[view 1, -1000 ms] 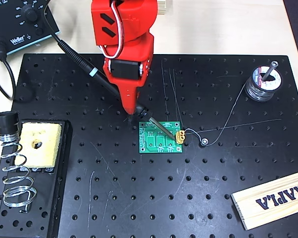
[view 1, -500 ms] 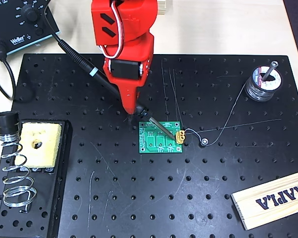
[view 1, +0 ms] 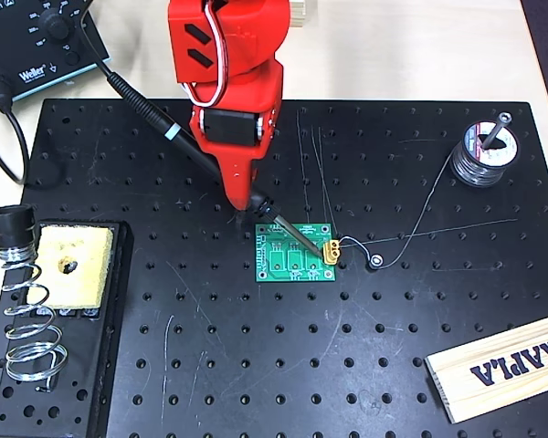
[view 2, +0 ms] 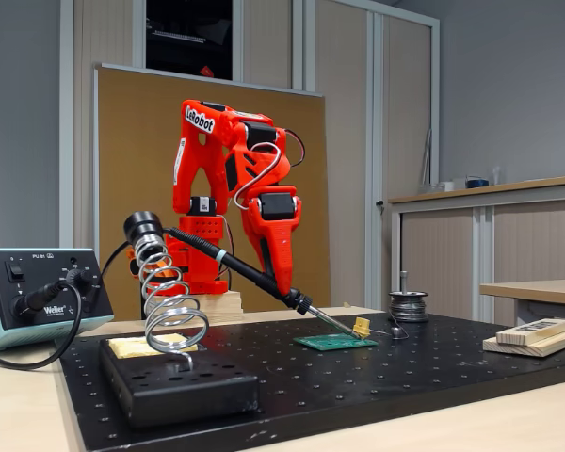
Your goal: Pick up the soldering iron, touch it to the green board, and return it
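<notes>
The soldering iron [view 1: 155, 120] [view 2: 235, 265] slants down from upper left to lower right, its black cord trailing to the station. My red gripper [view 1: 248, 203] [view 2: 284, 286] is shut on the handle just above the wider collar. The thin metal tip rests on the green board [view 1: 295, 253] [view 2: 335, 342], close to the yellow connector [view 1: 331, 251] at the board's right edge. The board lies flat near the middle of the black perforated plate [view 1: 256, 365].
A coiled silver spring stand [view 1: 27, 319] [view 2: 169, 301] with a yellow sponge [view 1: 71, 265] sits at the plate's left. A Weller station [view 1: 32, 41] [view 2: 38, 297] is at upper left, a solder spool [view 1: 484, 151] at right, a wooden Kapla block [view 1: 502, 365] at lower right.
</notes>
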Available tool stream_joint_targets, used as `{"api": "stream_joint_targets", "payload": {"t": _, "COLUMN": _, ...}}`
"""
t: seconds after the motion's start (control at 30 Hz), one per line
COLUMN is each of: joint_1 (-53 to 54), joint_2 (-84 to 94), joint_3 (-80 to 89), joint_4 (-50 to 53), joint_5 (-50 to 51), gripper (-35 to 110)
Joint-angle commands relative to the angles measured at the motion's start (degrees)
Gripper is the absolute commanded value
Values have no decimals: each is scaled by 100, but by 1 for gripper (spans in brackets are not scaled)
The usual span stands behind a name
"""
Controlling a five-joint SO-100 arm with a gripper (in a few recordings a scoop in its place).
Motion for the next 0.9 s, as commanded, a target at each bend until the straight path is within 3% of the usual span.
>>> {"api": "stream_joint_targets", "payload": {"t": 0.0, "joint_1": -70, "joint_2": 343, "joint_3": 26, "joint_4": 44, "joint_5": -26, "gripper": 0}}
{"api": "stream_joint_targets", "payload": {"t": 0.53, "joint_1": 1547, "joint_2": 2681, "joint_3": 1292, "joint_4": 589, "joint_5": -976, "gripper": 0}}
{"api": "stream_joint_targets", "payload": {"t": 0.87, "joint_1": 2865, "joint_2": 3138, "joint_3": 35, "joint_4": 2048, "joint_5": 237, "gripper": 0}}
